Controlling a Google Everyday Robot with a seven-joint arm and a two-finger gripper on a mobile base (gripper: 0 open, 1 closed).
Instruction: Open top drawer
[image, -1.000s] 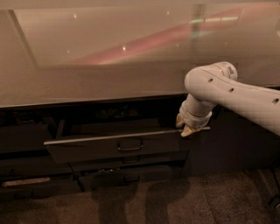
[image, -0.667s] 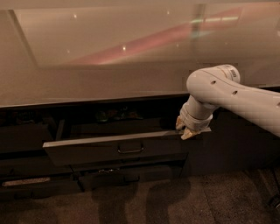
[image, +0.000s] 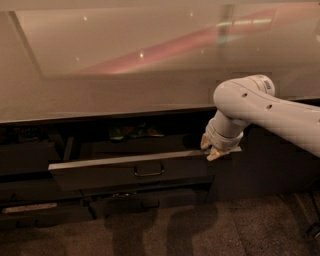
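The flat, dark grey top drawer (image: 100, 175) stands open. We cannot tell whether the gripper (image: 212, 150), at its right corner, clamps.

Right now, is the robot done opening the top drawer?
Nearly. The top drawer already sticks out from under the counter. The gripper sits at the right end of its front edge. Left: perhaps a little more pull, then move away.

There is one top drawer (image: 95, 175) with one bar handle (image: 148, 172) at the centre of its front, one gripper (image: 211, 150) at the drawer's right end, and one white arm (image: 272, 112).
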